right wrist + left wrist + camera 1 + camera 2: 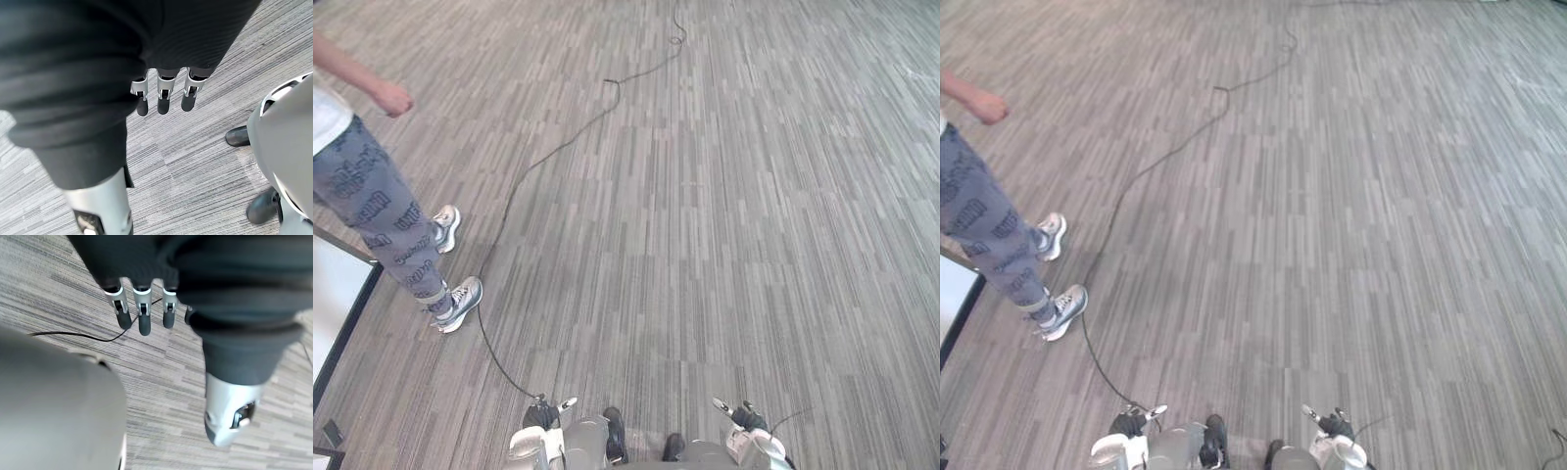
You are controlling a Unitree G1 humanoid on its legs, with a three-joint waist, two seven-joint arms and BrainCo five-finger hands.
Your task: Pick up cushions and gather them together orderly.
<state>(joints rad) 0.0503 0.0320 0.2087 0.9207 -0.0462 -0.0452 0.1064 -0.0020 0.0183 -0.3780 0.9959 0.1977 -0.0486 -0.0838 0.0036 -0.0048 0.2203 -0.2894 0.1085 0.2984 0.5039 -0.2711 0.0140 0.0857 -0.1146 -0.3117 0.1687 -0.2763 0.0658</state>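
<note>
– Judging by the hands, how far along is the robot?
– At the very start, it seems. The left hand [143,316] and the right hand [164,100] hang low at its sides, fingers straight and apart, holding nothing. Where the cushions are, one cannot tell, so all the picking and gathering is left.
– And the room?
– A grey striped carpet [724,215], wide and flat. A person [382,215] stands at the left, near a white panel [333,294].

Head stereo pair looks steeply down from well above onto striped grey carpet [724,196]. Both eyes share the person [372,206] at frame left, slightly offset between them. Each wrist camera faces down along its own hand, very close: left hand [142,318], right hand [164,98], carpet beyond.
</note>
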